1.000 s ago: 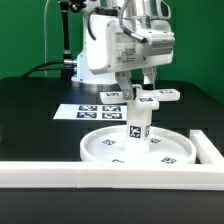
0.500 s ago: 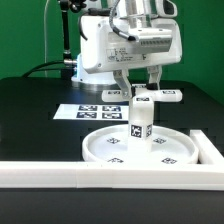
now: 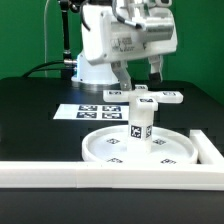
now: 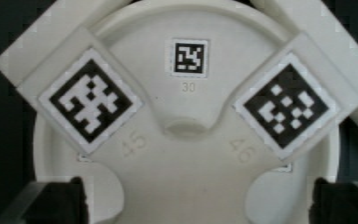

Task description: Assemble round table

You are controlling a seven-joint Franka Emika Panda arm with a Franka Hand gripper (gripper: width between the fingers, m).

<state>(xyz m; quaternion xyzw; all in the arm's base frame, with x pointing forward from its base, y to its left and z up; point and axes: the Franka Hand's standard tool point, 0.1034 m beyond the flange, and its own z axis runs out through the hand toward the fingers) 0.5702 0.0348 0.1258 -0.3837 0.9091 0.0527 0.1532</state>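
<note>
My round disc [image 3: 138, 148] flat on the black table [image 3: 40, 110], short leg [image 3: 140, 122] upright at its centre, cross base [image 3: 157, 97] on top, my gripper [image 3: 138, 72] above it, fingers spread, holding nothing, white wall [image 3: 100, 173] in front.

**Count of things in view**

One round disc [image 3: 138, 148]. One cylinder leg [image 3: 139, 122], upright on the disc. One cross-shaped base piece [image 3: 160, 97]; the wrist view shows it only partly. One marker board [image 3: 100, 112] on the counter [image 3: 40, 120]. One white border wall [image 3: 110, 176] with a corner at the exterior view's right. One robot arm, one gripper [image 3: 140, 72] with two fingers. Wrist view: three square tags on the white part, two large, one small [image 4: 192, 56].
</note>
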